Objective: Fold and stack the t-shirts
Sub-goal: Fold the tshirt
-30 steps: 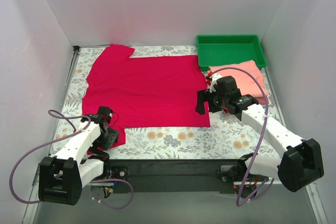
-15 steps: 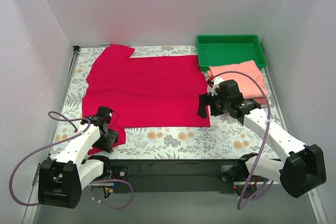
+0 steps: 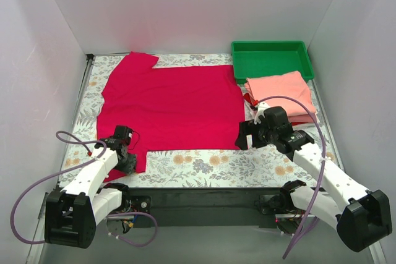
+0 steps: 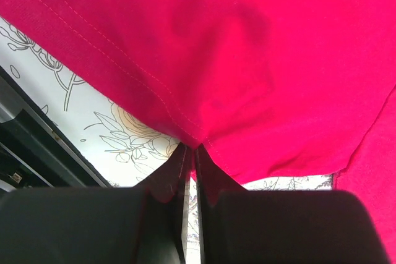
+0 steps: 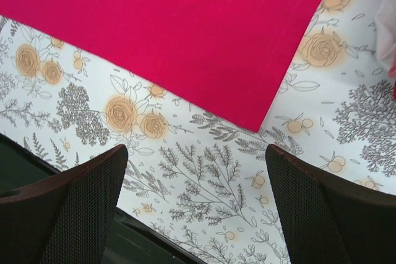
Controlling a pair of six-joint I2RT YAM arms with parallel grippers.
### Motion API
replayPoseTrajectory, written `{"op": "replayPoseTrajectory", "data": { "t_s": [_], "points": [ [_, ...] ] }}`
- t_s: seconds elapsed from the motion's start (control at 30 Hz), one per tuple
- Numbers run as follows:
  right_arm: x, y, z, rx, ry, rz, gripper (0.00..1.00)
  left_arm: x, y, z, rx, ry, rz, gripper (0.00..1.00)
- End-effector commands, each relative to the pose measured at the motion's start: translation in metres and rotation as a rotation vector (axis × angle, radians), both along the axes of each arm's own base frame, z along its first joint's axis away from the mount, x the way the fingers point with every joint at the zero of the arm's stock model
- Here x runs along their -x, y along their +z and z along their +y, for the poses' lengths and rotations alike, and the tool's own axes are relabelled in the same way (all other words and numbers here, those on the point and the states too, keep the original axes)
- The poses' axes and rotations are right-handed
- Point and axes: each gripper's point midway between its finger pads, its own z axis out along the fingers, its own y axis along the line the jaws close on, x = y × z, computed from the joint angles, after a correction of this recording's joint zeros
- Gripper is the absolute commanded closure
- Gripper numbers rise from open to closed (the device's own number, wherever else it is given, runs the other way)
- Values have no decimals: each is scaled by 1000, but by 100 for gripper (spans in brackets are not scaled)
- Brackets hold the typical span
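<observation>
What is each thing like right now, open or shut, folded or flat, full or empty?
crimson t-shirt: spread flat, near-left edge pinched.
salmon-pink t-shirt: folded, lying on a red one.
red t-shirt: mostly hidden under the pink one.
green tray: empty.
left gripper: shut on the crimson t-shirt.
right gripper: open, over the crimson t-shirt's near right corner.
</observation>
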Motion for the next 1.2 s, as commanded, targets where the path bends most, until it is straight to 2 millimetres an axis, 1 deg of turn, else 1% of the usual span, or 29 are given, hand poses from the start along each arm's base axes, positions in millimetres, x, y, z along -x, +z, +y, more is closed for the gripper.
{"op": "replayPoseTrajectory", "data": {
  "t_s": [0.0, 0.03, 0.13, 0.17, 0.2, 0.3, 0.33, 0.37, 0.4, 0.43, 0.47, 0.5, 0.57, 0.63, 0.7, 0.77, 0.8, 0.87, 0.9, 0.97, 1.0, 1.07, 1.13, 1.17],
  "points": [
    [12, -3, 4, -50, 16, 25, 2, -3, -20, 26, -100, 461, -85, 100],
    [18, -9, 4, -50, 16, 44, 2, -3, -19, 26, -101, 457, -88, 100],
    [20, -18, 1, -18, -20, 51, 2, -2, -14, 28, -105, 465, -103, 100],
    [21, -27, -3, 7, -43, 71, 2, -2, -13, 29, -107, 467, -111, 100],
    [18, -33, -9, 54, -80, 62, 2, -1, -11, 30, -109, 468, -123, 100],
    [11, -44, -16, 108, -140, 69, 3, -4, -6, 31, -109, 464, -146, 100],
    [4, -44, -14, 103, -152, 50, 4, -4, -4, 32, -112, 463, -153, 100],
    [1, -48, -16, 119, -166, 55, 6, -5, 0, 35, -127, 462, -160, 100],
    [0, -49, -15, 123, -161, 55, 7, -3, 0, 35, -130, 461, -151, 100],
    [-4, -50, -12, 118, -160, 46, 8, -6, 4, 37, -142, 461, -162, 100],
    [-5, -54, -12, 129, -160, 57, 9, -7, 7, 38, -148, 455, -165, 100],
    [-5, -59, -11, 128, -157, 66, 14, -8, 9, 39, -154, 449, -167, 100],
    [-9, -65, -6, 112, -149, 61, 18, -10, 11, 39, -159, 425, -166, 100],
    [-10, -71, -2, 103, -143, 68, 25, -12, 12, 38, -157, 407, -165, 100],
    [-13, -75, 0, 100, -148, 76, 35, -12, 12, 36, -148, 398, -154, 100],
    [-14, -80, 1, 103, -152, 89, 41, -13, 13, 35, -144, 387, -153, 100],
    [-14, -81, 2, 102, -150, 96, 46, -14, 14, 35, -142, 379, -154, 100],
    [-9, -86, 2, 100, -149, 118, 51, -14, 16, 35, -141, 384, -158, 100],
    [-8, -87, 3, 97, -146, 123, 58, -12, 17, 35, -141, 387, -157, 100],
    [-2, -91, 0, 94, -159, 137, 66, -11, 21, 35, -140, 397, -164, 100],
    [0, -91, -1, 92, -161, 139, 73, -12, 26, 35, -132, 398, -182, 100],
    [8, -91, 1, 65, -147, 157, 79, -12, 30, 35, -124, 403, -200, 100],
    [13, -89, 4, 46, -130, 163, 86, -9, 38, 34, -111, 438, -211, 100],
    [14, -84, 5, 28, -125, 156, 91, 0, 40, 36, -122, 451, -188, 100]
  ]
}}
